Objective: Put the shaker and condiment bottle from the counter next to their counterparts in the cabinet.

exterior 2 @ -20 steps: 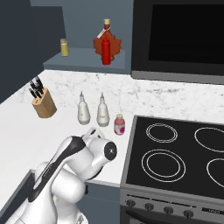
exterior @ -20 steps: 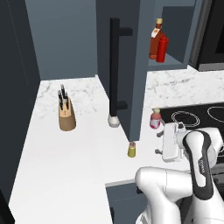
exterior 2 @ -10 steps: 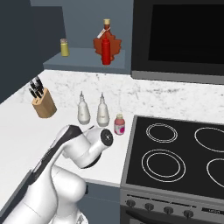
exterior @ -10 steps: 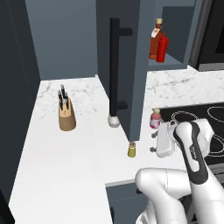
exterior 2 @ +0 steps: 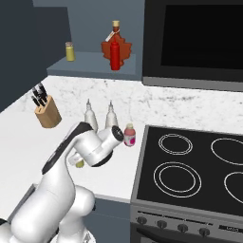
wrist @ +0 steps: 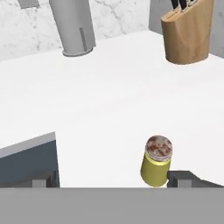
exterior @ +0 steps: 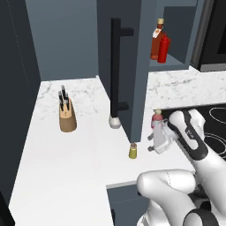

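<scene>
The shaker (wrist: 156, 162), a squat yellow cylinder with a speckled tan cap, stands on the white counter (wrist: 109, 100) close to the cabinet door's edge (wrist: 26, 159). My gripper (wrist: 113, 181) is open, and the shaker sits a little way ahead of its right fingertip (wrist: 183, 177) without touching it. In the left base view the gripper (exterior: 154, 142) hovers low, right of the shaker (exterior: 132, 151). The all-red condiment bottle (exterior 2: 115, 56) stands on the cabinet shelf (exterior 2: 90, 64) beside a taller orange-red bottle (exterior 2: 115, 35). Another yellow shaker (exterior 2: 70, 51) stands at the shelf's left.
The open cabinet door (exterior: 132, 66) with its black bar handle (exterior: 115, 70) hangs over the counter. A knife block (exterior: 67, 117), two grey bottles (exterior 2: 90, 116), and a pink white-capped jar (exterior 2: 129, 135) stand nearby. The black stove (exterior 2: 190, 166) lies to the right.
The forearm has risen and the hand has edged left, closer to the shaker on the counter. The jaws stay open. No object has moved.
</scene>
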